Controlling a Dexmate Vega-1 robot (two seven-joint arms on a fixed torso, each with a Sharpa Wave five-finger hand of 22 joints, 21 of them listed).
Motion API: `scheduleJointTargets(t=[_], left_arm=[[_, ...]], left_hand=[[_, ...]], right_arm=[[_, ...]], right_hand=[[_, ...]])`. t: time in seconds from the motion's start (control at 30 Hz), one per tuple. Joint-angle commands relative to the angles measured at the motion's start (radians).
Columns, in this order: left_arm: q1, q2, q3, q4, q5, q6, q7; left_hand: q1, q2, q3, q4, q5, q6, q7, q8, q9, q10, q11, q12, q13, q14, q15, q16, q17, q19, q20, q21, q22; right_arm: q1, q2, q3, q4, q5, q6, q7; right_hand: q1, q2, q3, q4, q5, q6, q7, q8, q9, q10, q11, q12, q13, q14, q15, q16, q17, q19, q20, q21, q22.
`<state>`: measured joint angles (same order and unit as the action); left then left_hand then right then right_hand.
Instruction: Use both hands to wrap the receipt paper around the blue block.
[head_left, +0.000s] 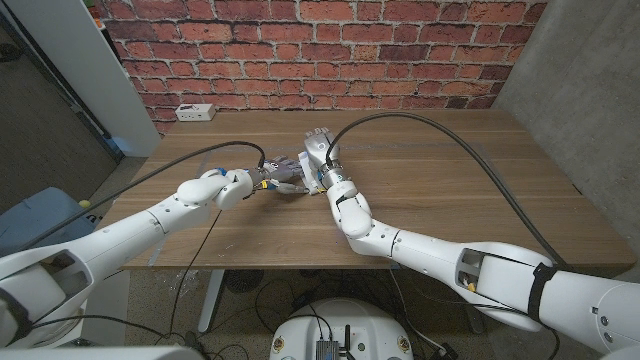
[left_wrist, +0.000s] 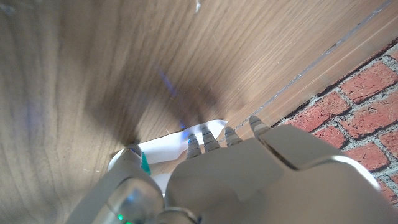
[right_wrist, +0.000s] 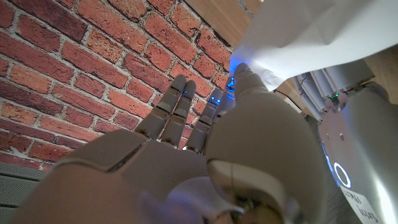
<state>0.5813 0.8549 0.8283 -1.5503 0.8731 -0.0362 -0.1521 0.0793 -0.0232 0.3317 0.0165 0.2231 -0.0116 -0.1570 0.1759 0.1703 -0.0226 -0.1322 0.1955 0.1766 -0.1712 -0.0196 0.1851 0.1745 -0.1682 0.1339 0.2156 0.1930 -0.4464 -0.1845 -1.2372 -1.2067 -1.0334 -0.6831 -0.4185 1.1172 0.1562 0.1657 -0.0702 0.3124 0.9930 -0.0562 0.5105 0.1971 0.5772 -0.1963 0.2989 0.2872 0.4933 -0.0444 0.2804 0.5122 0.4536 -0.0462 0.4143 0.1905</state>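
Observation:
The white receipt paper (head_left: 305, 183) sits mid-table between my two hands. My left hand (head_left: 272, 180) comes in from the left; in the left wrist view its fingertips (left_wrist: 205, 142) lie on the paper (left_wrist: 180, 138) with the thumb under its edge, but it is open and does not hold the paper. My right hand (head_left: 319, 152) stands upright just right of it, fingers (right_wrist: 177, 102) stretched up and apart. Its thumb tip (right_wrist: 244, 73) touches the paper's (right_wrist: 311, 31) edge. I cannot make out the blue block; paper and hands cover that spot.
A white power strip (head_left: 195, 112) lies at the table's (head_left: 450, 190) far left corner. A brick wall (head_left: 330, 40) runs behind the table. A blue bin (head_left: 40, 215) stands on the floor at the left. Black cables arch over both arms.

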Motion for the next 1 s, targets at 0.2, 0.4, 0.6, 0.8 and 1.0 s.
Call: scheduleJointTargets(t=[0.2,0.4,0.6,0.8,1.0], left_arm=[[0.02,0.01,-0.021,-0.011,-0.032,0.008,0.003],[0.024,0.014,-0.026,-0.012,-0.041,0.01,0.005],[0.039,0.023,-0.041,-0.022,-0.052,0.011,0.036],[0.088,0.036,-0.068,-0.054,-0.027,0.066,0.137],[0.143,0.051,-0.09,-0.098,0.001,0.138,0.208]], left_hand=[[0.0,0.004,-0.003,-0.002,0.004,-0.001,-0.003,0.008,0.004,0.0,-0.005,0.002,0.004,0.002,-0.007,0.001,0.001,-0.062,0.005,0.006,0.003],[0.001,0.008,-0.003,-0.002,0.005,0.006,-0.002,0.011,0.004,0.005,-0.005,0.004,0.004,0.008,-0.004,0.002,0.001,-0.058,0.008,0.007,0.003],[0.003,0.018,-0.001,-0.003,0.007,0.046,0.003,0.022,0.004,0.022,0.007,0.009,0.003,0.036,-0.008,0.008,0.0,-0.034,0.017,0.016,0.002],[0.021,0.06,0.016,-0.009,0.009,0.16,0.01,0.038,0.004,0.11,0.022,0.03,0.003,0.159,-0.018,0.025,-0.001,0.074,0.03,0.049,0.001],[0.056,0.102,0.045,-0.025,0.004,0.242,0.015,0.041,0.004,0.173,0.021,0.036,0.003,0.235,-0.048,0.024,-0.002,0.157,0.025,0.07,-0.001]], right_arm=[[0.078,0.075,-0.059,0.141,0.104,0.041,0.034],[0.109,0.107,-0.093,0.21,0.12,0.024,0.053],[0.136,0.129,-0.122,0.267,0.144,0.02,0.07],[0.15,0.127,-0.149,0.283,0.159,0.024,0.079],[0.154,0.114,-0.161,0.271,0.168,0.016,0.081]], right_hand=[[-0.005,0.004,0.005,0.005,-0.005,0.033,-0.03,-0.003,0.002,0.009,-0.001,-0.004,0.006,0.017,-0.175,-0.005,0.0,0.009,0.017,0.008,0.003],[-0.006,0.002,0.005,0.005,-0.006,0.032,-0.029,-0.005,0.001,0.009,-0.001,-0.006,0.007,0.016,-0.174,-0.008,-0.003,0.008,0.019,0.008,0.002],[-0.008,0.0,0.006,0.005,-0.006,0.037,-0.036,-0.006,0.0,0.007,0.0,-0.009,0.008,0.014,-0.174,-0.012,-0.004,0.001,0.019,0.006,0.002],[-0.008,-0.002,0.005,0.003,-0.007,0.04,-0.039,-0.007,0.0,0.005,0.0,-0.012,0.009,0.013,-0.175,-0.011,-0.001,-0.002,0.018,0.004,0.002],[-0.006,-0.002,0.006,0.001,-0.008,0.04,-0.041,-0.009,-0.001,0.003,-0.002,-0.015,0.009,0.012,-0.176,-0.011,0.001,-0.004,0.017,0.004,0.002]])
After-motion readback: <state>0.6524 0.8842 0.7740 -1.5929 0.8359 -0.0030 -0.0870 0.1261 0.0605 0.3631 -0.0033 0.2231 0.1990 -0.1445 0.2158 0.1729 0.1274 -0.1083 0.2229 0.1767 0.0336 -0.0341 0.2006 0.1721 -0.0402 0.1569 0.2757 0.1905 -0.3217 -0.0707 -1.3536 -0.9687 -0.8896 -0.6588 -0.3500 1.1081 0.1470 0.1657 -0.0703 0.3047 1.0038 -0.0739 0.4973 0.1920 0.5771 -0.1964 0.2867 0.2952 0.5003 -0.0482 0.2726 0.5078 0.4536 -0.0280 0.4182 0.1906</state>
